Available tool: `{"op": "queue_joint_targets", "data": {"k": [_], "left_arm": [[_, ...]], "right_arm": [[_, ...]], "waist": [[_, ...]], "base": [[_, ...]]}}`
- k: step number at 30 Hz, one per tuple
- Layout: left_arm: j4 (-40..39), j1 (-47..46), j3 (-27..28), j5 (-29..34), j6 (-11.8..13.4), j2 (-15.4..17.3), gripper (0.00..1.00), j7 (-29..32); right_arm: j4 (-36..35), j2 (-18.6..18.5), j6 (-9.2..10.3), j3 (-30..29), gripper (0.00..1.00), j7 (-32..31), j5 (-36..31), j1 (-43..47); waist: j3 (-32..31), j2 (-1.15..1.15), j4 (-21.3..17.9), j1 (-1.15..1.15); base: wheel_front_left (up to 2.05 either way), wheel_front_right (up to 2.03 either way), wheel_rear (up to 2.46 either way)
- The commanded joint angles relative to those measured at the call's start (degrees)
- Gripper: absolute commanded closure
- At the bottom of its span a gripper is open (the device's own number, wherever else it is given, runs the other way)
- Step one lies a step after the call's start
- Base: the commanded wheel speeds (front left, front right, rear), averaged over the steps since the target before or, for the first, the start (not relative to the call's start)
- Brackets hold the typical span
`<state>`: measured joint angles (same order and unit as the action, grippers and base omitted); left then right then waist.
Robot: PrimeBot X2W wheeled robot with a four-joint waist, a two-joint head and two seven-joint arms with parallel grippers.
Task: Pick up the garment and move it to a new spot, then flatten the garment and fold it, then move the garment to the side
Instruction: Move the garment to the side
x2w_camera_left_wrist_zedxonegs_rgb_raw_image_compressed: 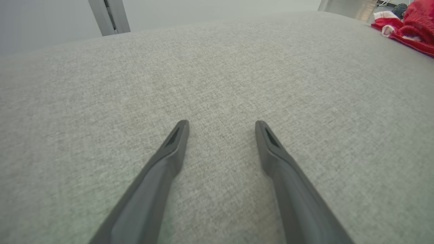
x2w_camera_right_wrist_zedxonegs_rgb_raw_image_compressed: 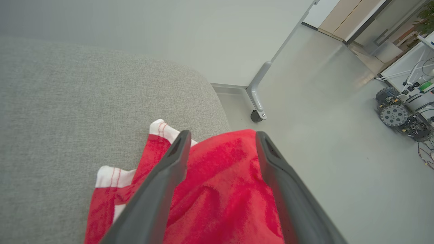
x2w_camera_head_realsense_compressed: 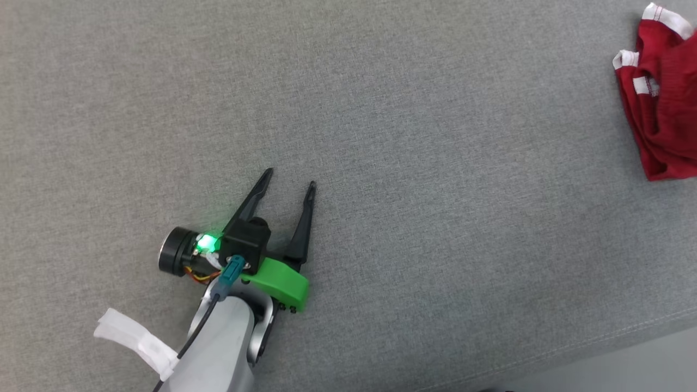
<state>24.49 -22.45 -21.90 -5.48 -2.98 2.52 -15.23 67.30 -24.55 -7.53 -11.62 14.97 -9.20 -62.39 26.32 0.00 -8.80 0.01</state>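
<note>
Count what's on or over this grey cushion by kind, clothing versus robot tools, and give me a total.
Red and white garment: 1
Robot tools: 2 (left tool, right tool, both open)
Total: 3

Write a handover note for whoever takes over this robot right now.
Left claw: open, empty, over the bare grey cushion.
Right claw: open, over the red shirt.
Shirt: lies bunched at the cushion's right edge.
Done: looks set aside; how well it is folded is unclear.
Left: check the fold, pull the arms back.
</note>
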Motion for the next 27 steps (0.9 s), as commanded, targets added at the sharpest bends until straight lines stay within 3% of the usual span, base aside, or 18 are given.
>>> {"op": "queue_joint_targets", "data": {"k": [1,6,13,19,27], "left_arm": [[0.62,1.63,0.75,-0.16,0.64,0.81,0.0,0.16],[0.73,2.65,2.52,-0.71,1.93,0.66,0.0,0.14],[1.01,4.82,7.0,-1.45,4.17,0.6,0.0,0.14],[0.69,6.25,11.26,-0.82,5.01,0.77,0.0,0.13],[0.57,9.57,15.24,-0.28,4.67,0.72,0.0,0.13]], "right_arm": [[-2.67,1.49,0.09,-0.72,0.0,0.21,-1.02,1.35],[-14.09,7.41,0.09,-2.32,0.0,0.24,-1.85,6.11],[-26.39,16.01,0.09,0.86,0.0,0.21,3.99,15.21],[-32.33,19.67,0.09,5.1,0.0,0.2,8.1,23.3],[-36.68,21.39,0.09,7.9,0.0,0.21,11.75,34.99]], "waist": [[-1.44,0.0,0.23,-0.01],[-4.84,0.0,0.57,-0.01],[-10.32,0.0,1.85,-0.01],[-13.75,0.0,3.36,-0.01],[-18.42,0.0,5.73,-0.01]], "base": [[0.0,0.0,0.0],[0.0,0.0,0.0],[0.0,0.0,0.0],[0.0,0.0,0.0],[0.0,0.0,0.0]]}}
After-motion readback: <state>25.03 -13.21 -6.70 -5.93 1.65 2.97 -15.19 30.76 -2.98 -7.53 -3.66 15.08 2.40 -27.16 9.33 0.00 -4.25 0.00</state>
